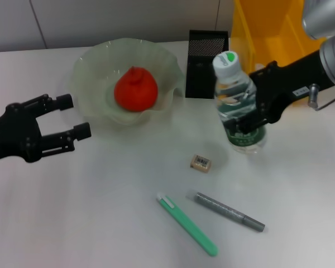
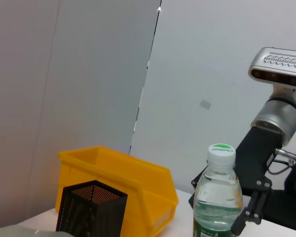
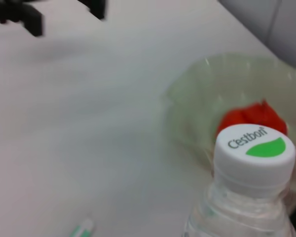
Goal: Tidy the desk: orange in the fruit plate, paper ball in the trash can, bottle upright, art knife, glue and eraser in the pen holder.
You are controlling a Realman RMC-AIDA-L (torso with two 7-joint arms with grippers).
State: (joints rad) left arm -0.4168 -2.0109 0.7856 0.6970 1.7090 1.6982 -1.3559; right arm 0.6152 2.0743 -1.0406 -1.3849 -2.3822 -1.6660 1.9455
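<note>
My right hand (image 1: 255,120) is clamped on the bottle (image 1: 238,106) around its green label, low on the body. The bottle is held above the worktop (image 1: 100,212) just in front of the pen holder (image 1: 207,54), cap up, long axis near vertical; it seems to lean slightly, though that may be the viewing angle. It looks well filled, so I judge it heavy for its size, with thin smooth walls that could dent or slip; the waist by the label is the sensible hold. My left hand (image 1: 72,117) hangs open beside the fruit plate (image 1: 95,67), holding nothing. The eraser (image 1: 201,162) lies flat near the bottle's base.
</note>
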